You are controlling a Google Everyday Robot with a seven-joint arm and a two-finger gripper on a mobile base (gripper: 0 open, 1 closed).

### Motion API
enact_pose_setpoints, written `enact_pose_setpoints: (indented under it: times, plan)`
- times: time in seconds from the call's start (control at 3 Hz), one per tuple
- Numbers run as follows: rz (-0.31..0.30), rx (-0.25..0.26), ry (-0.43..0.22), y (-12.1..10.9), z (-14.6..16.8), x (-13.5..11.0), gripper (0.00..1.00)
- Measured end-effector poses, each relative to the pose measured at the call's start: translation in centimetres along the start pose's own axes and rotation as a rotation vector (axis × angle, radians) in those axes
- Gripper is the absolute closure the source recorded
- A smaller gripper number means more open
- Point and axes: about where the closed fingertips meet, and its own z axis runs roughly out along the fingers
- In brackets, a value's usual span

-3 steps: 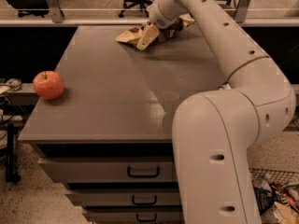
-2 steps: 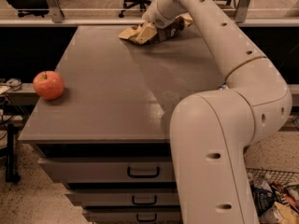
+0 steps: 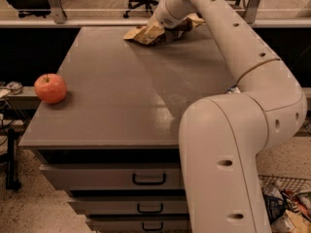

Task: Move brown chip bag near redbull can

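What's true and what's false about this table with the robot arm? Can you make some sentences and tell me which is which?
1. The apple sits near the left edge of the table. True.
2. The brown chip bag lies at the front of the table, right above the drawers. False: it lies at the far edge, away from the drawers.
3. The tool is down at the brown chip bag. True.
4. The apple is green. False: it is red.
5. The tool is reaching for the apple. False: it is at the far edge of the table, and the apple sits alone on the left.
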Motion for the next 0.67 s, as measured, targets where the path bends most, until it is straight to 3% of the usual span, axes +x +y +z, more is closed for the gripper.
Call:
enact_pose_setpoints:
  times: [0.33,0.67]
  plan:
    - [-0.005,0.016,-0.006,-0.4,-1.0,-0.2,1.00]
    - [-0.049,0.047,-0.004,-0.8,-3.6,-1.2,1.00]
